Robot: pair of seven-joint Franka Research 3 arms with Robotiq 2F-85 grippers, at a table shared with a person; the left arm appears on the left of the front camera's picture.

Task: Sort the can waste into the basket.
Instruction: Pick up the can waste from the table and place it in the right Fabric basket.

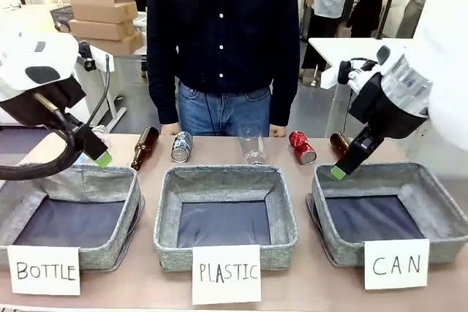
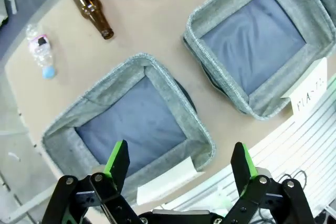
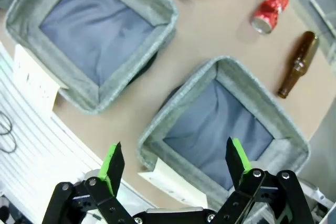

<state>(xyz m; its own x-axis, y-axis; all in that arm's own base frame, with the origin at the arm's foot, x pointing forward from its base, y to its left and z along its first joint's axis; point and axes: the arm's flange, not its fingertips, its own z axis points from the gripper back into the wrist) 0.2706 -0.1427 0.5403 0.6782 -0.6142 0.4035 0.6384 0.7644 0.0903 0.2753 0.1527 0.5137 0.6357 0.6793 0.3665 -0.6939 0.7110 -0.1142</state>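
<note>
At the far left, we see the left claw (image 2: pixel 180 162) hanging above the basket signed "BOTTLE" (image 1: pixel 73 173), its green-tipped fingers wide apart and holding nothing. Behind that basket, on the worktop (image 1: pixel 307 283), lies a brown bottle (image 1: pixel 144 147). Just to its right is the blue and silver can (image 1: pixel 181 146), lying on its side near the person standing at the far edge.

In the middle, a clear plastic cup is behind the basket signed "PLASTIC" (image 1: pixel 219 172).

Further right, the dented red can (image 1: pixel 301 147) lies on the worktop, with a second brown bottle (image 1: pixel 339 142) just beside it. The right claw (image 3: pixel 174 160) hangs over the near left corner of the can basket (image 1: pixel 431 188), fingers apart and empty. That basket, with its "CAN" sign (image 1: pixel 395 264) in front, shows only its dark floor.

We judge that the sorting has not begun. Both cans lie outside the basket and neither is gripped. The red can is the nearer of the two to the can basket, while the blue and silver one is well apart from it, past the middle basket.
</note>
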